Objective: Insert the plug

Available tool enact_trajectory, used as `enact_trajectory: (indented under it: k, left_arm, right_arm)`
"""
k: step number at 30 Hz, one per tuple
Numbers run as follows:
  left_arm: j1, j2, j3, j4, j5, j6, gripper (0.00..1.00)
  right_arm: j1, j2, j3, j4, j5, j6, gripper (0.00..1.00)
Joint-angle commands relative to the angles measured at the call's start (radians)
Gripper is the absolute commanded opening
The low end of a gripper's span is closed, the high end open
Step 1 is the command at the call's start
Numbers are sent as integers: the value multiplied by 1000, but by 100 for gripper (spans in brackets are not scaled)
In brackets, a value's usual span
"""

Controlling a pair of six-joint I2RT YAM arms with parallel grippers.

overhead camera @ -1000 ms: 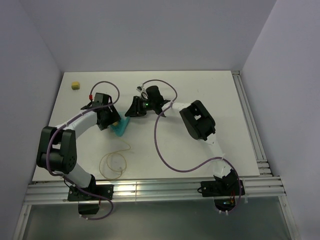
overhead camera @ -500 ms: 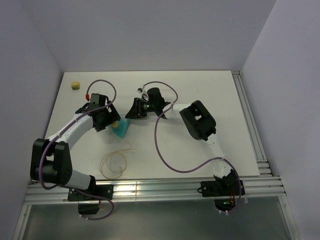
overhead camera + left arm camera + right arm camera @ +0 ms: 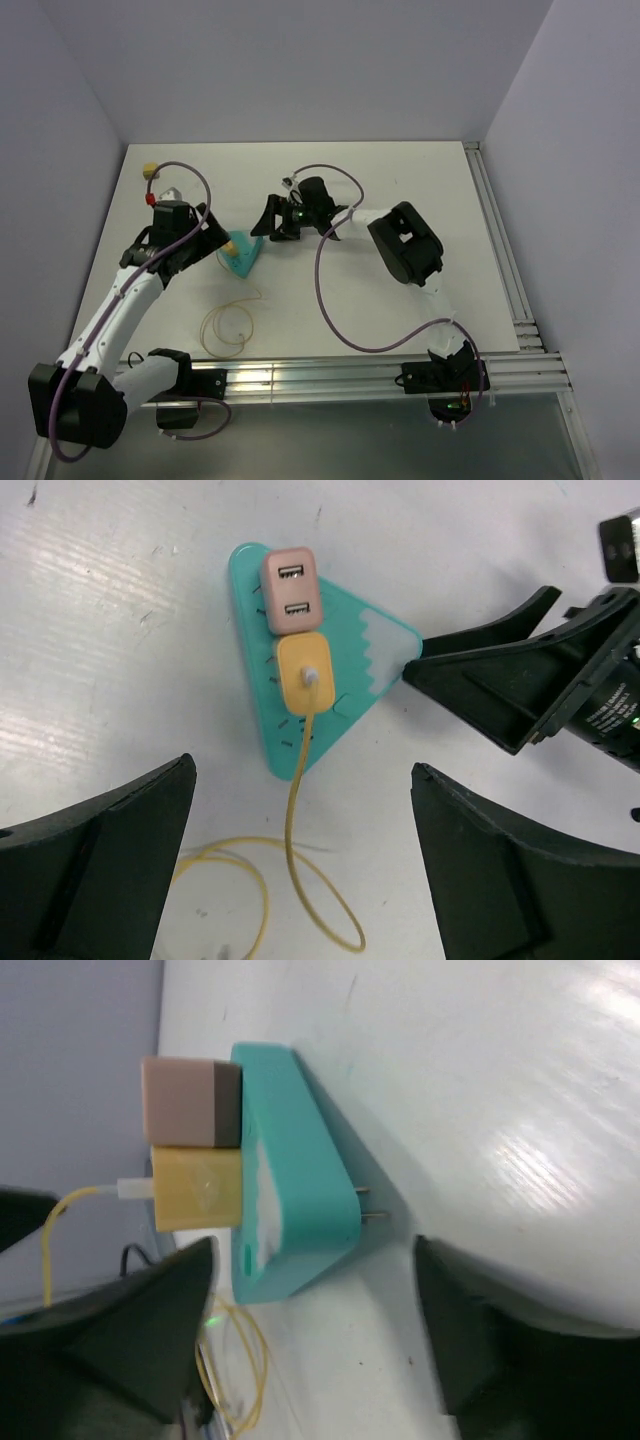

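Note the left gripper [image 3: 303, 780] spread wide above the teal block [image 3: 345, 655]. Find the plug [image 3: 303, 673] seated in that block beside a pink adapter [image 3: 287, 575]; treat insertion as apparently done. Note the right gripper [image 3: 312, 1243] parted just beside the block; next, back both away without snagging the cable [image 3: 290, 820].

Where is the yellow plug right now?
Left wrist view, centre: the yellow plug sits on the teal block, touching the pink USB adapter above it.

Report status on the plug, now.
Left fingers open, right fingers open, both empty. Plug sits flush on teal block, beside pink USB adapter. Cable slack, nothing obstructing.
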Motion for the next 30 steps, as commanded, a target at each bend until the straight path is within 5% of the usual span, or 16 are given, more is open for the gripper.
enact_trajectory:
  k: [1, 9, 20, 30]
  left_arm:
    - [9, -99, -13, -40, 24, -28, 94]
    - [16, -252, 12, -81, 66, -19, 96]
    - [22, -259, 55, -32, 90, -8, 91]
    - [71, -101, 151, 8, -3, 17, 88]
  right_arm:
    - [3, -125, -69, -35, 98, -31, 100]
    - [9, -362, -258, -116, 196, -64, 100]
    - [53, -800, -525, -328, 360, -185, 100]
    - [53, -836, -634, -291, 334, -234, 100]
